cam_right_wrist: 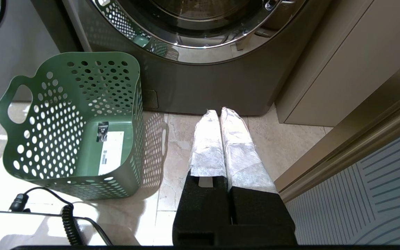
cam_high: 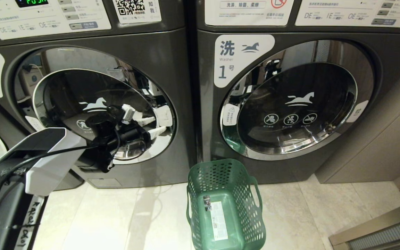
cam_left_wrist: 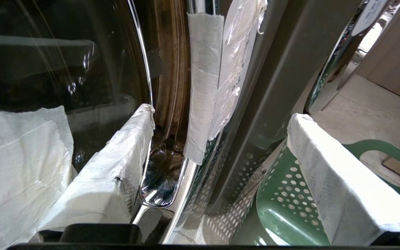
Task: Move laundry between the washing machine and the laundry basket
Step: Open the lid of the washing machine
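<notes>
The left gripper (cam_high: 151, 126) hangs spread wide at the right edge of the washing machine (cam_high: 172, 55) marked "2", whose door (cam_high: 92, 114) is closed; it should hook that taped rim squarely. The laundry basket (cam_high: 226, 180) stands empty on the floor; no laundry shows. The right gripper (cam_right_wrist: 222, 114), fingers together, is parked near the floor.

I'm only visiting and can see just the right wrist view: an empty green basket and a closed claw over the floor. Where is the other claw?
Observer: The left gripper is raised at the right edge of the round door on the washing machine marked 2.
Operator: Is it holding anything?
Observer: No. Its fingers stand open and empty, with a taped strip on the door's edge ahead between them.
Operator: Is that door open?
Observer: In the head view it looks shut.
</notes>
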Tool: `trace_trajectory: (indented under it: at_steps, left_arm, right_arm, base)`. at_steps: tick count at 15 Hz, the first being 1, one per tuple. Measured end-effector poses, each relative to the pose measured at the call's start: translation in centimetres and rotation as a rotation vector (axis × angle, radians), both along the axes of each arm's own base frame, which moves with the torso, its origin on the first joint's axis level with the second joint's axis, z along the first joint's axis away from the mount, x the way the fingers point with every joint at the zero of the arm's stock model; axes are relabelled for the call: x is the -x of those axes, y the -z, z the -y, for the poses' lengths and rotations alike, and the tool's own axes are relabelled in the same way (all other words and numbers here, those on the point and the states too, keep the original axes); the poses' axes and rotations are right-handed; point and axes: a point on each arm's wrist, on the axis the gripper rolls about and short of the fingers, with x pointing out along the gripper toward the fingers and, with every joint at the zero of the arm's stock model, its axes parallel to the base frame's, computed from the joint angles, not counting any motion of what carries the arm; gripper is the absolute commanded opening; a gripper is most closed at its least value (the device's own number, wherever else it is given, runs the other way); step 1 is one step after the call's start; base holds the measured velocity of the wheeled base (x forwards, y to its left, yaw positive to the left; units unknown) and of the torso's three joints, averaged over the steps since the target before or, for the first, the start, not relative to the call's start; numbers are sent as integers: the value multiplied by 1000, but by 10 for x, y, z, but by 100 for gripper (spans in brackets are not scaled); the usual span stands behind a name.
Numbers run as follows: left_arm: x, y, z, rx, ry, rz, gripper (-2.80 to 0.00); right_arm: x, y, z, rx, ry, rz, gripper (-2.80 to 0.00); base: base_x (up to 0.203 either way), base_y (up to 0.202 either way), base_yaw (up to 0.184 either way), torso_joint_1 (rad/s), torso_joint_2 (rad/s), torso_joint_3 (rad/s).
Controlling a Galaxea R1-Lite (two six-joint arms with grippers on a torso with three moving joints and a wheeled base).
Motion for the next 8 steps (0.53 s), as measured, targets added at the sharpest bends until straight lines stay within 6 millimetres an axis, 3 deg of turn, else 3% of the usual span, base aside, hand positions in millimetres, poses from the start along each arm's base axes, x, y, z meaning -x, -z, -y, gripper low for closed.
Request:
trace_trajectory:
  at_steps: [8]
  left_arm:
    - [16,4,-4,-10,4,50,0]
  right_arm:
    - [0,0,0,0,0,0,-280]
  base:
    - [0,0,0,0,0,0]
